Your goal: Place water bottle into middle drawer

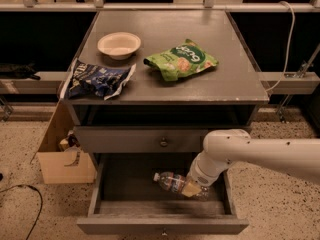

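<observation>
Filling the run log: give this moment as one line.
gripper: in middle drawer, at water bottle | bottle: on its side, inside | drawer: open

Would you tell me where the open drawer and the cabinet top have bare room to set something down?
In the middle drawer, the left half is bare, from wall to water bottle; the gripper crowds the right. On the cabinet top, the front right corner past the green bag is free.

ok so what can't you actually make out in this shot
Camera view:
1. The gripper, low in the middle drawer at the water bottle: its fingers show, but not how firm its hold is.
2. The water bottle: resting or lifted, unclear.
3. The cardboard box: contents too dark.
</observation>
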Action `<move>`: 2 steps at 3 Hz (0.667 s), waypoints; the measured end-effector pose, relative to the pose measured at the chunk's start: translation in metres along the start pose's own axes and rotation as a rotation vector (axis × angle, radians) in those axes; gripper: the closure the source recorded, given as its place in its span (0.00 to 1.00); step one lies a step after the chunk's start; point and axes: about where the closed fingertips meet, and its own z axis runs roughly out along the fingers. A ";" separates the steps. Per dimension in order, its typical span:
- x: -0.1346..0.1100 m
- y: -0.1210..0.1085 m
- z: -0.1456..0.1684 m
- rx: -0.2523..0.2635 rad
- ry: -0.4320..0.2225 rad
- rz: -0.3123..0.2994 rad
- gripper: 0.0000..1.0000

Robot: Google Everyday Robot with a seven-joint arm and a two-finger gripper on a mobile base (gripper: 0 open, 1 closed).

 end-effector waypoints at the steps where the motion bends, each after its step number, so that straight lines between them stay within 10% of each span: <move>1: 0.001 0.002 0.017 -0.027 0.014 0.002 1.00; 2: 0.005 0.003 0.036 -0.054 0.027 0.005 1.00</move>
